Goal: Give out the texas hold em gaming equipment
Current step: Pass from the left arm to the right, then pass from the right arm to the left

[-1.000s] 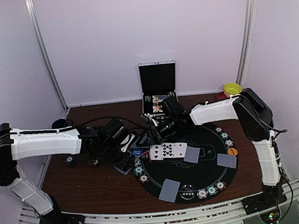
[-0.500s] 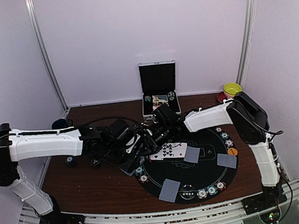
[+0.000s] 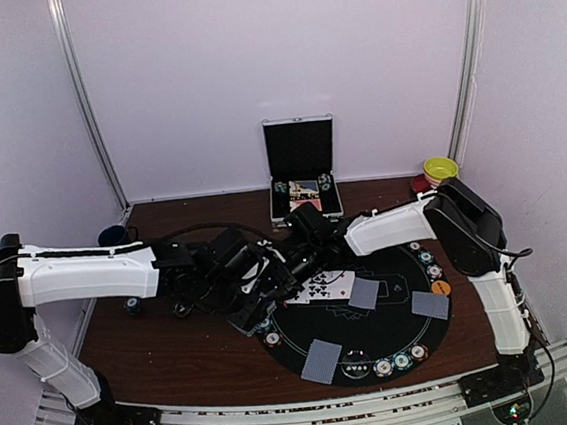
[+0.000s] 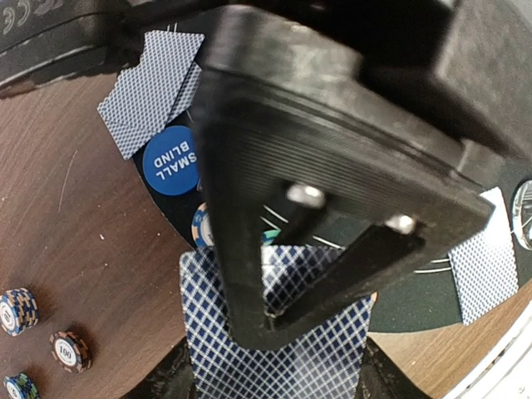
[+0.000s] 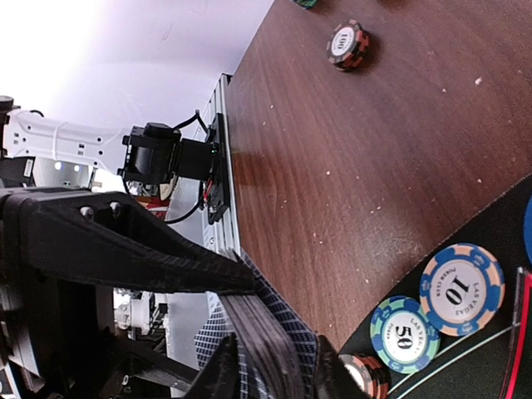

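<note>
Left gripper point(image 3: 255, 298) is clenched on a deck of blue-backed playing cards point(image 4: 324, 349), holding it over the left edge of the round black mat point(image 3: 395, 324), between the two arms. Right gripper point(image 3: 281, 271) meets it there. One black triangular finger point(image 4: 283, 150) lies across the deck's top card, but it is not clear whether the jaws pinch a card. Beyond the deck, a blue small blind button point(image 4: 170, 162) sits at the mat's edge, just beside two face-down cards point(image 4: 150, 87). Striped chips point(image 4: 70, 349) stand on the brown table point(image 4: 83, 233) nearby. On the mat lie single face-down cards point(image 3: 323, 359) and a face-up row point(image 3: 321, 287).
</note>
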Controlling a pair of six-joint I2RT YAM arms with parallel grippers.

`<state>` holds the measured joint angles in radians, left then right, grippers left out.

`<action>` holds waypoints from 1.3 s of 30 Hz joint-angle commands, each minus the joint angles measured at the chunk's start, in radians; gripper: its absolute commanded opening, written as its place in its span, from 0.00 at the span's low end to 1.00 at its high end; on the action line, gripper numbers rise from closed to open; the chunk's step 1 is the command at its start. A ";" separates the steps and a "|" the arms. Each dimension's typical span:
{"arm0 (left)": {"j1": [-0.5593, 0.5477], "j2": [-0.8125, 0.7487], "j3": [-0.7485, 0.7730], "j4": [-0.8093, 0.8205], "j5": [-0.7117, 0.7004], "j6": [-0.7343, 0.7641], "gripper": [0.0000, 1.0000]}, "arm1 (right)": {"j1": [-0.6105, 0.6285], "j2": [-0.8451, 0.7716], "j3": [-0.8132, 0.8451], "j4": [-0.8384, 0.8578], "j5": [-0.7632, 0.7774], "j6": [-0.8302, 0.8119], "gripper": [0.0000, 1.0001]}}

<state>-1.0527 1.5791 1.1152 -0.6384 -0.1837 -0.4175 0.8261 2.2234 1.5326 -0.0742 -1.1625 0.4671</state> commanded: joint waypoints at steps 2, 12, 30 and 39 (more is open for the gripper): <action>-0.009 0.012 0.028 0.016 -0.023 -0.010 0.60 | 0.008 0.022 0.026 0.031 -0.048 0.035 0.09; -0.009 -0.017 -0.017 0.053 -0.026 0.011 0.98 | 0.002 -0.048 -0.005 0.056 -0.041 0.069 0.00; -0.009 0.049 -0.082 0.444 0.017 0.291 0.98 | -0.093 -0.201 -0.217 0.280 -0.002 0.242 0.00; -0.007 0.074 -0.099 0.512 0.023 0.322 0.85 | -0.138 -0.215 -0.236 0.240 0.021 0.209 0.00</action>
<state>-1.0584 1.6520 1.0103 -0.2306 -0.1818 -0.1314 0.7128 2.0644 1.3060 0.1497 -1.1679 0.6842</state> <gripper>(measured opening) 0.874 0.082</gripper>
